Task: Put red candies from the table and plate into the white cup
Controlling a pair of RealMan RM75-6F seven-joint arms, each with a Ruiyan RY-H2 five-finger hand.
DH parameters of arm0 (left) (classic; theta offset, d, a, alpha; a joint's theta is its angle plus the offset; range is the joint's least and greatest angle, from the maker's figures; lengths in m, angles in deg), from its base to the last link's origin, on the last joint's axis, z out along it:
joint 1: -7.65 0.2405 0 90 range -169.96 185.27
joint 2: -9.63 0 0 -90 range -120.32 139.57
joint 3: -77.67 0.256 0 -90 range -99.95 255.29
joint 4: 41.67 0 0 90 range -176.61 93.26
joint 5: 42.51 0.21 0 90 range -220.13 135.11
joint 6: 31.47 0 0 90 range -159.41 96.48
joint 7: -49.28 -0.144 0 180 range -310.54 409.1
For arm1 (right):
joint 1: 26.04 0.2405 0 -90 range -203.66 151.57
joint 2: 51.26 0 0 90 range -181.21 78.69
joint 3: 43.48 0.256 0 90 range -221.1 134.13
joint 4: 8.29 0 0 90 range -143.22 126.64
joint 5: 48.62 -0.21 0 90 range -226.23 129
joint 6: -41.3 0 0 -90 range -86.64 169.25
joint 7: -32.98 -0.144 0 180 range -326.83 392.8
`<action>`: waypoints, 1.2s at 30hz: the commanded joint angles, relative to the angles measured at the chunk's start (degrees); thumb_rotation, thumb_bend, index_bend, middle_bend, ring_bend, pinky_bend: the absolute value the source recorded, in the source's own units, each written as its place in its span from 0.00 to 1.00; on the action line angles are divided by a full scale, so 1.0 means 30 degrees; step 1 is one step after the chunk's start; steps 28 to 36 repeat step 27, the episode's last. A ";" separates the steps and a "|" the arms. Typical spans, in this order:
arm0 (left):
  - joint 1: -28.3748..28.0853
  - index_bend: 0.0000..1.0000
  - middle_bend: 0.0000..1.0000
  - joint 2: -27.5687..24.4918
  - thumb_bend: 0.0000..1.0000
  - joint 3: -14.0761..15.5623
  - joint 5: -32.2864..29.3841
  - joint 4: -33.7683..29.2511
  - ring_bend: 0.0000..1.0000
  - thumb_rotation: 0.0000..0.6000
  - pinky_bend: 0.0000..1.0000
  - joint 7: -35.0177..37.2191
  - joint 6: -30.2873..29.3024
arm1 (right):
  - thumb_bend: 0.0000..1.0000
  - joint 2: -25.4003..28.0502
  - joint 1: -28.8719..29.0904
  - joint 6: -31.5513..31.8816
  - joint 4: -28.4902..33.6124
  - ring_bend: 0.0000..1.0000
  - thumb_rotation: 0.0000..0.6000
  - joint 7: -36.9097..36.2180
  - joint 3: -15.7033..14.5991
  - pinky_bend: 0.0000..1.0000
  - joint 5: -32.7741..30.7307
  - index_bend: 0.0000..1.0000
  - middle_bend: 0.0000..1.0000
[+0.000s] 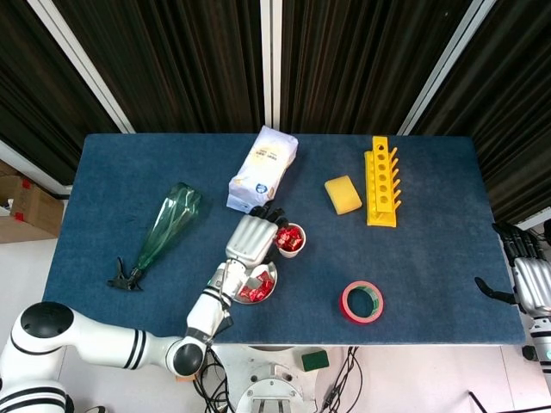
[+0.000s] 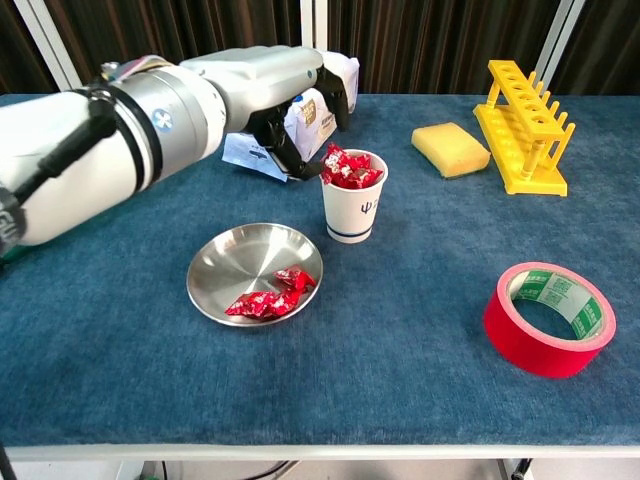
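One white cup (image 2: 353, 206) heaped with red candies (image 2: 349, 167); plate (image 2: 236, 261) — count unclear; left hand (image 2: 292, 99) fingers released; right hand (image 1: 527, 277) unclear.

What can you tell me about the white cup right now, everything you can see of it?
The white cup is a small paper-looking cup with a blue band near its base and a small dark mark on its side. It stands upright on the blue table, just right of and behind the metal plate, apart from it. Red candies heap above its rim. The left hand hovers at its upper left edge; contact cannot be judged.
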 commanded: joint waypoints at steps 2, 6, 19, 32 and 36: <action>0.1462 0.30 0.20 -0.1550 0.29 0.0918 0.1839 -0.2287 0.04 1.00 0.19 0.1171 -0.1433 | 0.22 -0.0100 0.0067 -0.0085 0.0083 0.00 1.00 0.0306 -0.0033 0.00 0.0007 0.00 0.00; 0.3272 0.29 0.20 -0.3000 0.27 0.2435 0.4245 -0.3325 0.07 1.00 0.22 0.2604 -0.2940 | 0.22 -0.0154 0.0023 0.0017 0.0192 0.00 1.00 0.0522 -0.0037 0.00 -0.0011 0.00 0.00; 1.1473 0.22 0.13 -0.6010 0.22 0.8985 1.3111 0.3938 0.01 1.00 0.17 1.2749 -0.9151 | 0.22 -0.1062 -0.0158 0.1080 -0.0169 0.00 1.00 0.2563 0.0307 0.00 -0.0266 0.00 0.00; 1.3529 0.12 0.04 -0.6938 0.16 0.9568 1.3932 0.6020 0.00 0.85 0.14 1.2562 -0.9367 | 0.22 -0.1276 -0.0091 0.0923 -0.0104 0.00 1.00 0.3929 0.0209 0.00 -0.0362 0.00 0.00; 1.3529 0.12 0.04 -0.6938 0.16 0.9568 1.3932 0.6020 0.00 0.85 0.14 1.2562 -0.9367 | 0.22 -0.1276 -0.0091 0.0923 -0.0104 0.00 1.00 0.3929 0.0209 0.00 -0.0362 0.00 0.00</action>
